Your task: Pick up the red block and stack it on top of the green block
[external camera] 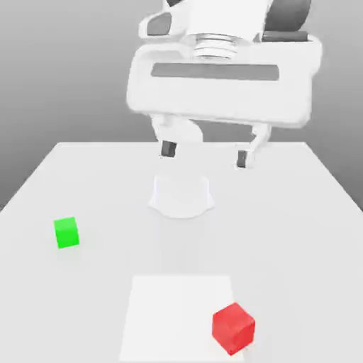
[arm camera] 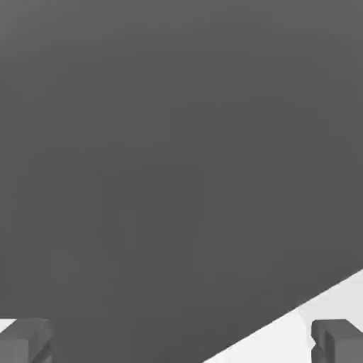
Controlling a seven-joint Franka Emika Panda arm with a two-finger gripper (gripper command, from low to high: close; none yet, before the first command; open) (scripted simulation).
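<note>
Exterior view: the hand [external camera: 206, 154] hangs high over the bench [external camera: 298, 213], fingers spread wide and empty. The red block [external camera: 233, 327] sits well below and nearer the camera; the green block [external camera: 66, 232] lies off to one side. The hand should centre over red and square up to its faces before descending.

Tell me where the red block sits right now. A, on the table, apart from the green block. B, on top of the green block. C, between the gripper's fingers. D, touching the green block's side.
A: the red block rests on the table, well toward the exterior view's right of the green block, with the open gripper hanging above.
</note>
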